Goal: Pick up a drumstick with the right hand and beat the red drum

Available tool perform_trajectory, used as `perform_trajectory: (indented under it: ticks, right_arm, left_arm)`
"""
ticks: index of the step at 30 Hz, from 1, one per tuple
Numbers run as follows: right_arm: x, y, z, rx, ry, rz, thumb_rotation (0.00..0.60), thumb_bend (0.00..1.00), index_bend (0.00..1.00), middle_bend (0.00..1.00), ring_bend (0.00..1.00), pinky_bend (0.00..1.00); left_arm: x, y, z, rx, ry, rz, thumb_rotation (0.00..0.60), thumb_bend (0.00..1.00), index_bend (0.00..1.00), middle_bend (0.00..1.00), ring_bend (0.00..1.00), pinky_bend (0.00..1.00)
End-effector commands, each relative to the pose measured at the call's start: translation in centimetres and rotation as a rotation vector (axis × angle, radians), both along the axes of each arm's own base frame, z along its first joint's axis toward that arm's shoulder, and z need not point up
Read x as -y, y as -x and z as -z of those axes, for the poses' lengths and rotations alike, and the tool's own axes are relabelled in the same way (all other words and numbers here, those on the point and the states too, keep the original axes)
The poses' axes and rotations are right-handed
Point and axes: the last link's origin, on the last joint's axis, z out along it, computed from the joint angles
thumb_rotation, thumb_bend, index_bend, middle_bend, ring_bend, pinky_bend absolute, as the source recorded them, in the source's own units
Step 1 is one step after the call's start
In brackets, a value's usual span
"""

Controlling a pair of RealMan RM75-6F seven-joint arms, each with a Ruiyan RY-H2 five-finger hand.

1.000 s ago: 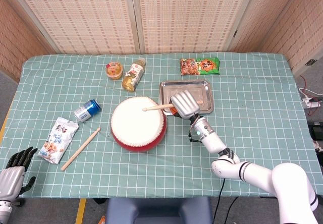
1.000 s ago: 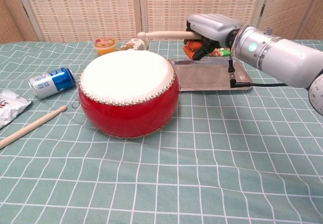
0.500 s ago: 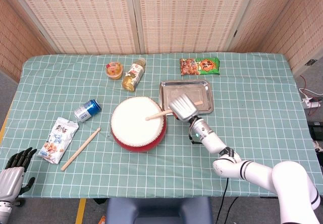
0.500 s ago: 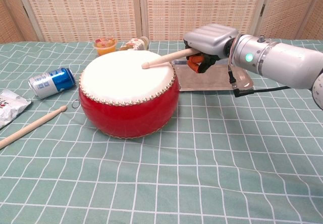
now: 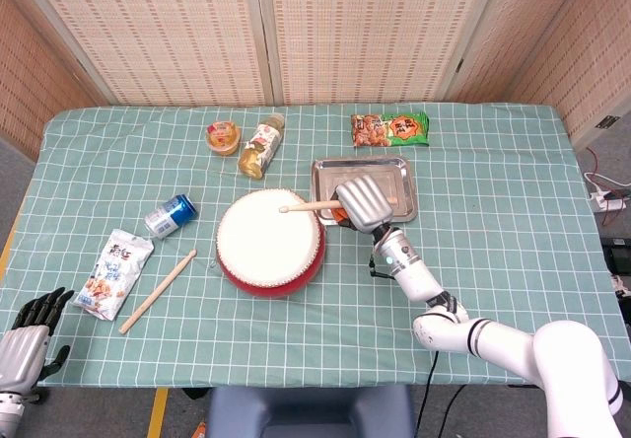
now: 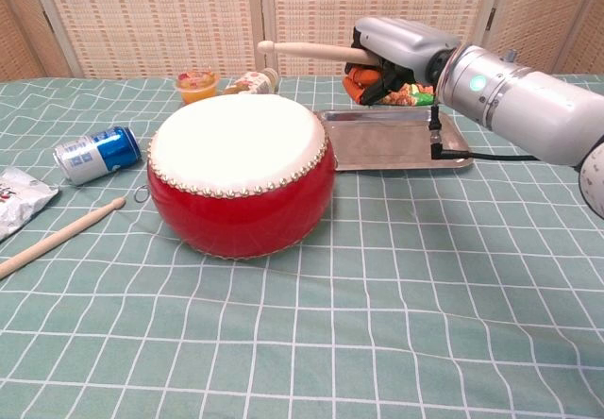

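The red drum (image 5: 269, 244) (image 6: 242, 178) with its white skin sits mid-table. My right hand (image 5: 363, 202) (image 6: 396, 51) grips a wooden drumstick (image 5: 311, 205) (image 6: 311, 51) at the drum's right edge. The stick is raised clear above the skin, its tip pointing left over the drum's far side. A second drumstick (image 5: 158, 290) (image 6: 58, 238) lies on the cloth left of the drum. My left hand (image 5: 25, 339) hangs off the table's near-left corner, holding nothing, fingers partly curled.
A metal tray (image 5: 404, 183) (image 6: 396, 145) lies behind my right hand. A blue can (image 5: 171, 215) (image 6: 97, 154), a snack bag (image 5: 113, 272), a bottle (image 5: 260, 146), a fruit cup (image 5: 224, 137) and a green snack pack (image 5: 390, 128) surround the drum.
Half a second ago the stick's tip touched the drum skin; now my right hand has lifted it clear again, about as high as one second ago.
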Motion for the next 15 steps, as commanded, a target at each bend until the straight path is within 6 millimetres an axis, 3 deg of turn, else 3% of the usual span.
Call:
perform_trajectory:
  ticks: [1,6,8,12,15]
  right_arm:
    - [-0.3,0.8,1.2,-0.175,-0.015,-0.023,0.600,0.68,1.00,1.00,1.00,1.00]
    - [-0.4,1.4,2.1,-0.393,-0.013,-0.066,0.600,0.68,1.00,1.00,1.00,1.00]
    - [-0.4,1.2,2.1,-0.390,0.002,-0.064,0.600,0.68,1.00,1.00,1.00,1.00]
    - [-0.6,0.1,0.9,-0.173,0.041,-0.020,0.600,0.68,1.00,1.00,1.00,1.00]
    - [-0.3,0.4,-0.3,0.005,0.048,0.038,0.600,0.67,1.00,1.00,1.00,1.00]
  left_arm:
    - [0.0,0.0,0.0,0.000,0.001,-0.002,0.600,0.34,0.00,0.00,0.00,0.02]
    - [0.1,0.2,-0.1,-0.004,0.000,-0.011,0.600,0.34,0.00,0.00,0.00,0.02]
    - [0.1,0.2,-0.1,-0.003,0.000,-0.012,0.600,0.34,0.00,0.00,0.00,0.02]
    - [0.0,0.2,0.0,-0.002,0.004,-0.009,0.600,0.34,0.00,0.00,0.00,0.02]
    - [0.0,0.2,0.0,-0.003,0.003,-0.008,0.600,0.34,0.00,0.00,0.00,0.02]
